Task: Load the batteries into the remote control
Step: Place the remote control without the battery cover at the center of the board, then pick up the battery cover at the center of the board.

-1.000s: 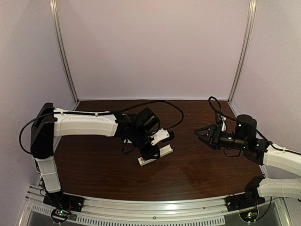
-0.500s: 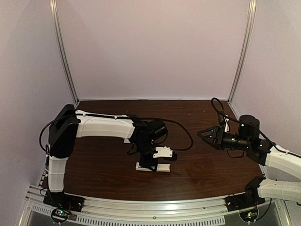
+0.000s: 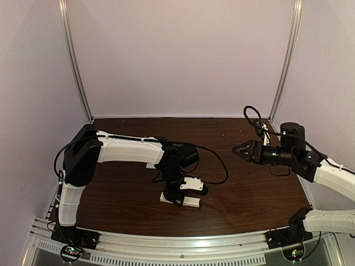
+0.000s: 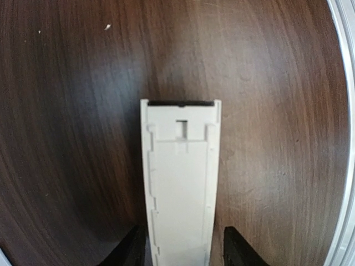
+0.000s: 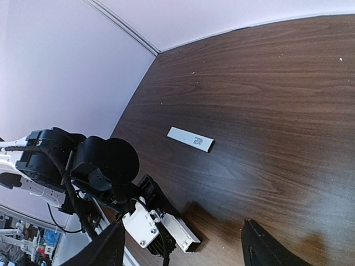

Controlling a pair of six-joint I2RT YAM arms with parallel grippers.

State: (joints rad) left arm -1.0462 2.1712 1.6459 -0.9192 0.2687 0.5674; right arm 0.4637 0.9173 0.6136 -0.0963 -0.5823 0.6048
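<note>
**Remote flat on the worktop, left tool slackened around it**

Close to the near edge, about midway across the dark wooden worktop (image 3: 122, 208), the remote control (image 4: 182, 188) lies flat. The left tool (image 3: 180, 194) points down over it. In the left wrist view the white bar runs between the two dark fingers (image 4: 239, 252). One finger sits right against a long edge, while a sliver of wood shows between the other finger and the bar, so the hold is released rather than clamped. The upward face of the remote has stepped ridges along both long sides and a small rectangular slot near its far end. A dark strip closes that end.

Farther back, clear of the remote, a thin white strip (image 5: 190, 139) with a dark end lies flat on bare wood.

Over the right side of the worktop, well apart from the remote, the right tool (image 3: 240, 149) hangs in the air, pointing toward the centre. Its fingers (image 5: 108, 249) are spread wide with nothing between them.
</note>
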